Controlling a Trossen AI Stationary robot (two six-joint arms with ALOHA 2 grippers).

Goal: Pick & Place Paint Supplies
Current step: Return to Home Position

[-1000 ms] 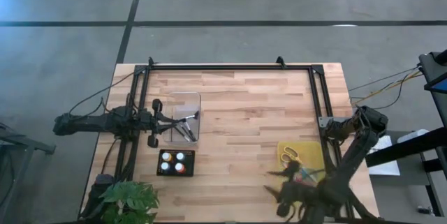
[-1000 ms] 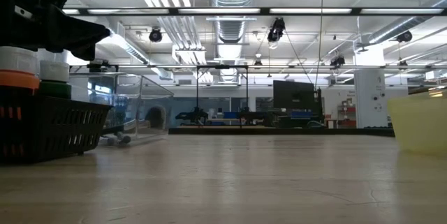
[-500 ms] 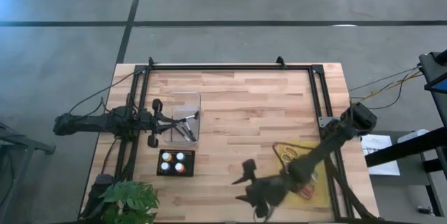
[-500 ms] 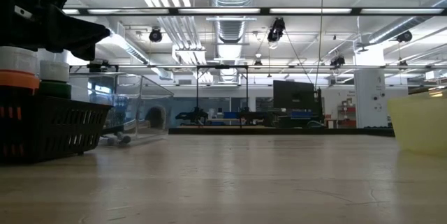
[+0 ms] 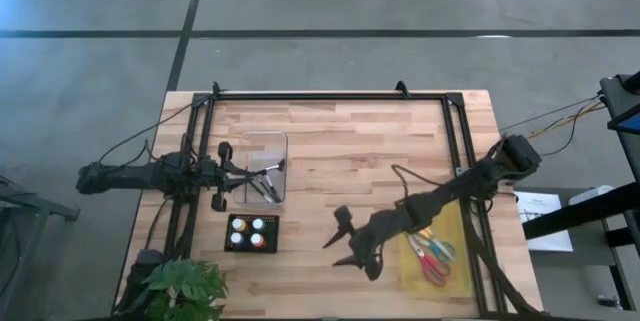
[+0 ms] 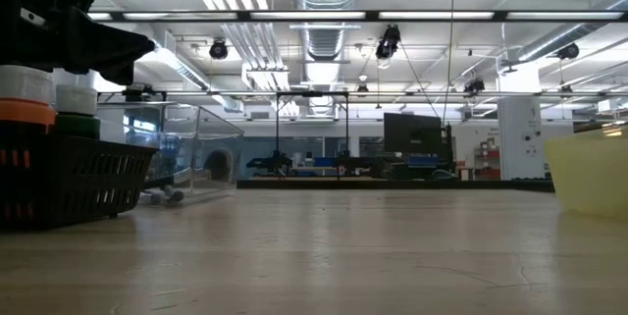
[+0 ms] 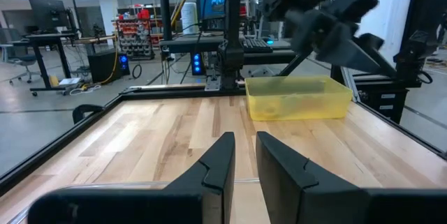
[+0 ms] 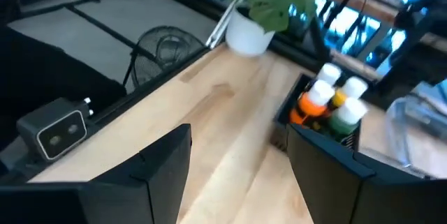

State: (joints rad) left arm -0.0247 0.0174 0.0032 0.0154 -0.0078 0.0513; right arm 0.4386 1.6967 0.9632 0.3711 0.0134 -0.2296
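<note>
Scissors (image 5: 430, 257) with coloured handles lie in the yellow bin (image 5: 455, 266) at the near right. Small paint pots (image 5: 251, 232) stand in a black tray (image 8: 307, 123), in front of my right wrist camera. Dark brushes (image 5: 265, 183) lie in a clear box (image 5: 262, 151) at the left. My right gripper (image 5: 347, 242) hangs open over bare wood left of the bin, holding nothing; its wide-set fingers show in its wrist view (image 8: 237, 175). My left gripper (image 7: 244, 161) rests at the left by the clear box, its fingers nearly together and empty.
A potted plant (image 5: 185, 289) stands at the near left corner, beyond the tray in the right wrist view (image 8: 255, 15). A small camera (image 8: 59, 130) sits at the near edge. A black frame (image 5: 330, 94) runs round the table. Bare wood (image 5: 350, 161) lies mid-table.
My right gripper has swung from above the yellow bin's near side toward the table's left, out over the bare wood. Its wrist has rolled and tipped, and its fingers stay apart. The scissors in the bin now show. The left arm has kept still.
</note>
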